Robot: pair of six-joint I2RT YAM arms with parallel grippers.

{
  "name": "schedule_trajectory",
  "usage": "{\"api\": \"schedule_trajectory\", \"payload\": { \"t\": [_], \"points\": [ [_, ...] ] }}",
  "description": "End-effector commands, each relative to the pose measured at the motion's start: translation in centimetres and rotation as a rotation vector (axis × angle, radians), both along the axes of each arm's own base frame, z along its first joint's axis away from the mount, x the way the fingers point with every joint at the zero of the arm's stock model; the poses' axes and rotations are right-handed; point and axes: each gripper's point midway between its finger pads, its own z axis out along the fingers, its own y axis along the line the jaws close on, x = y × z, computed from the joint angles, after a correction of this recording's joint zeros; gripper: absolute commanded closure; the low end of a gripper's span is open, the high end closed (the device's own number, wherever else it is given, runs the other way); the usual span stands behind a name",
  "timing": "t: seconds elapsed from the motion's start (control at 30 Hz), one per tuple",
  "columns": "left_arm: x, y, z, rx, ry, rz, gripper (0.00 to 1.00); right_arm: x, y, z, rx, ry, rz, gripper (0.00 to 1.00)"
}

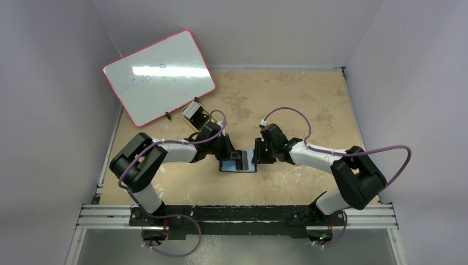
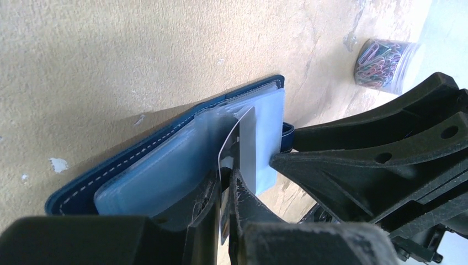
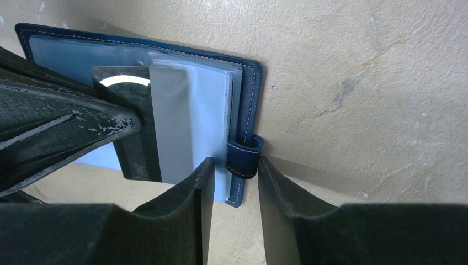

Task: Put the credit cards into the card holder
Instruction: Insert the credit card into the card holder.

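The left fingers [image 2: 201, 212] are pinching the near edge of the thin, stiff, probably slippery credit card [image 2: 247, 149], which is leaning beyond them over the card holder [image 2: 165, 160], whose tab [image 3: 245, 157] is sitting untouched between the half-open right fingers [image 3: 182, 210].

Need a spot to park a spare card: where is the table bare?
Bare: the far right, between right arm and back wall; the near strip between wallet and rail. Crowded: the middle, where left claw and right claw meet at the wallet, and the far left with whiteboard and tin.
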Motion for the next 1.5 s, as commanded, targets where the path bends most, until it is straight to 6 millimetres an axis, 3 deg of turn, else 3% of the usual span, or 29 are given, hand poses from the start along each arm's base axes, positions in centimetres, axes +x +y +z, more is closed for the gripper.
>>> {"api": "schedule_trajectory", "payload": {
  "t": [0.0,0.27,0.4,0.63,0.97,1.33,1.47],
  "points": [
    [0.8,-0.4,-0.6,0.011,-0.025,0.043,0.92,-0.7,0.9,-0.9,0.047,0.026,0.015,0.65],
    [1.8,1.4,0.8,0.108,-0.093,0.085,0.73,-0.8,1.0,-0.8,0.055,0.029,0.012,0.65],
    [2.1,1.9,1.3,0.138,-0.109,0.099,0.68,-0.8,0.9,-0.7,0.055,0.023,0.010,0.65],
    [2.1,2.5,1.1,0.169,-0.112,0.104,0.65,-0.7,1.1,-0.7,0.058,0.020,0.016,0.65],
    [3.3,2.2,3.4,0.167,-0.168,0.115,0.60,0.0,1.6,0.2,0.077,-0.008,0.024,0.65],
    [3.4,3.9,2.3,0.267,-0.173,0.131,0.59,0.4,2.2,0.3,0.093,-0.013,0.034,0.65],
    [3.9,3.0,3.5,0.227,-0.188,0.115,0.57,0.5,2.5,0.3,0.101,-0.013,0.040,0.65]
  ]
}}
